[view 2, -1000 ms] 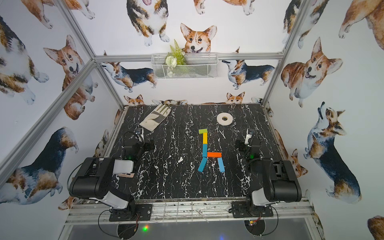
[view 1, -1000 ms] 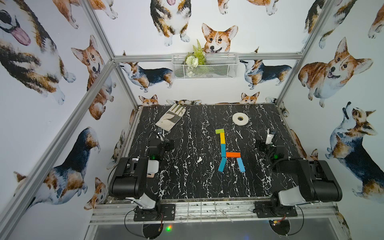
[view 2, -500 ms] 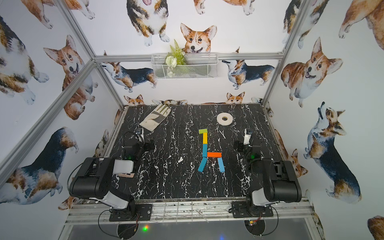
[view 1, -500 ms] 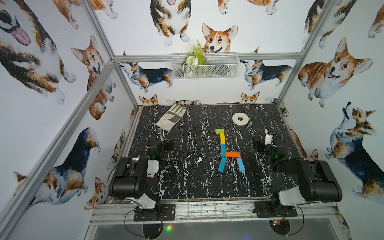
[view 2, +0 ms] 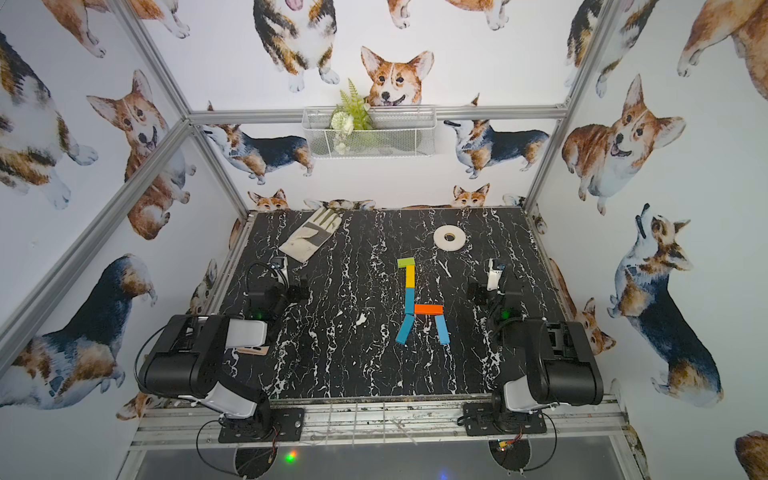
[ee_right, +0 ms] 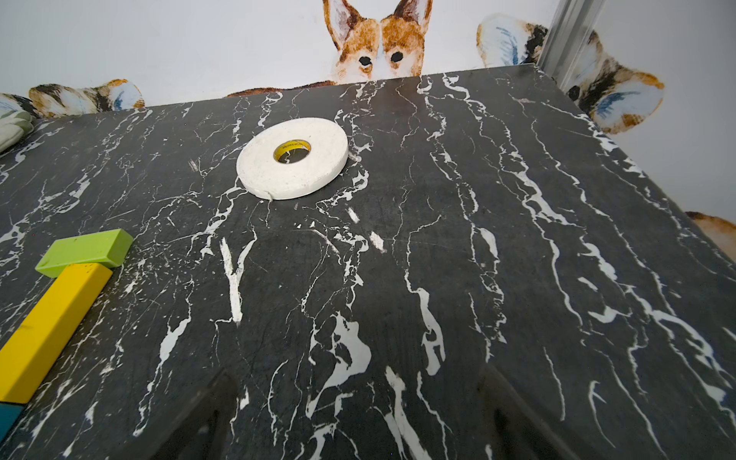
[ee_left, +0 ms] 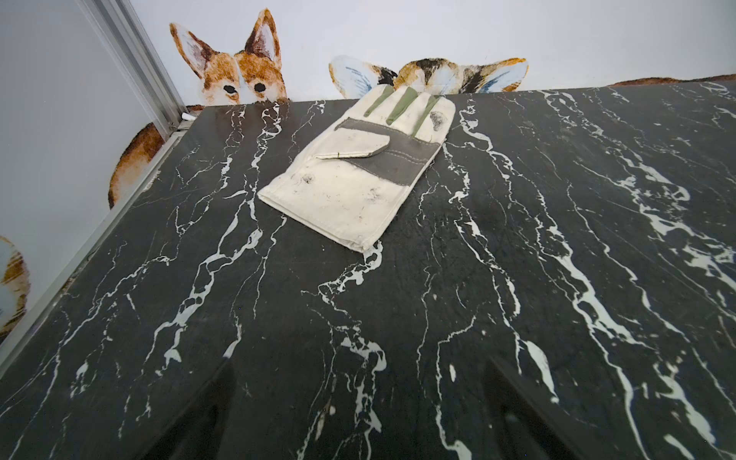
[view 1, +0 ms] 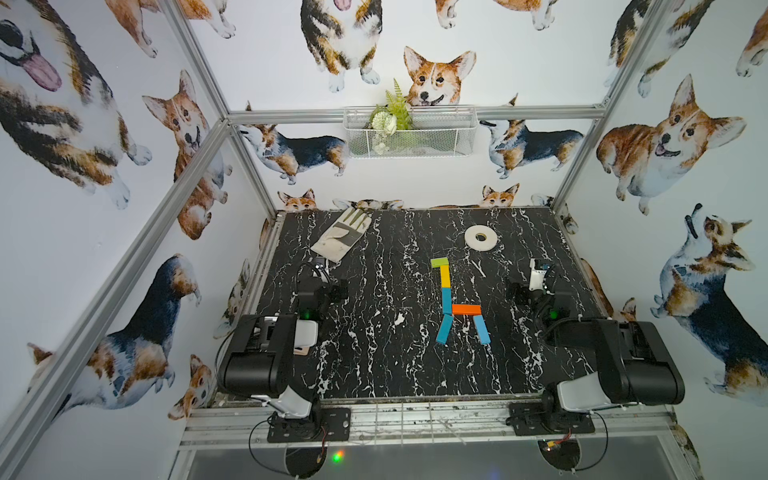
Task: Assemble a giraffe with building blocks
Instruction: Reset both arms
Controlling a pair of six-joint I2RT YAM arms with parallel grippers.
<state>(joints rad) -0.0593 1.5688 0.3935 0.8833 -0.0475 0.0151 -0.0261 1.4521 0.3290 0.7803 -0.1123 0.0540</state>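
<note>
The giraffe [view 1: 451,305] lies flat on the table [view 1: 374,365], right of centre, and it looks complete: green head [view 1: 439,262] far, blue legs splayed near. The left end effector [ee_left: 358,364] and right end effector [ee_right: 356,370] hang spread, empty, well apart from it. Best finish, I'd say: park both arms wide, brushing no block.
</note>
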